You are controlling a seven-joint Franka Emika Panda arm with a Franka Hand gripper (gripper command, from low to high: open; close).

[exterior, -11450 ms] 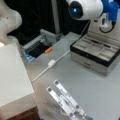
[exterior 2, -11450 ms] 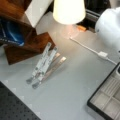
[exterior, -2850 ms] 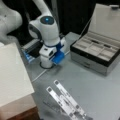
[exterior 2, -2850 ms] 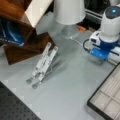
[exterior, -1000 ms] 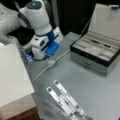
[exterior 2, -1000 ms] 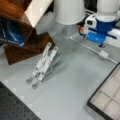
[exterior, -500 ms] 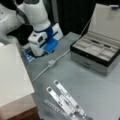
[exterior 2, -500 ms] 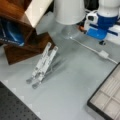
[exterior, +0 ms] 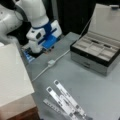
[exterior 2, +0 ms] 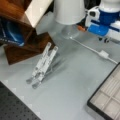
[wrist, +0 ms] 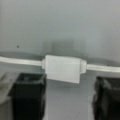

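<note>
Stand [exterior: 65,100]: folding metal stand at 6 o'clock in a front view, nearest the camera; its arms run toward 10 o'clock. In the same place as 11.4 s ago.
Switch [exterior: 51,62]: small white inline box on the cable, on the grey table [exterior: 100,92], just beside the robot's blue-and-white head at its 5 o'clock. In the wrist view the switch [wrist: 63,68] sits dead centre, long axis running 9 to 3 o'clock, in line with the cable.
Cable [exterior: 67,52]: thin and white, long axis from about 7 to 1 o'clock in a front view; in a front view [exterior 2: 87,46] it leads from the lamp base [exterior 2: 69,31] toward 4 o'clock.
Gripper [wrist: 67,100]: fingers [wrist: 28,96] just opening, one to each side of the switch and below it, holding nothing.
Change: half a second ago the head looked nearer the table; the switch and cable lie as before.
Box [exterior: 96,53]: open jewellery box at 2 o'clock, lid up, well apart from the switch.
</note>
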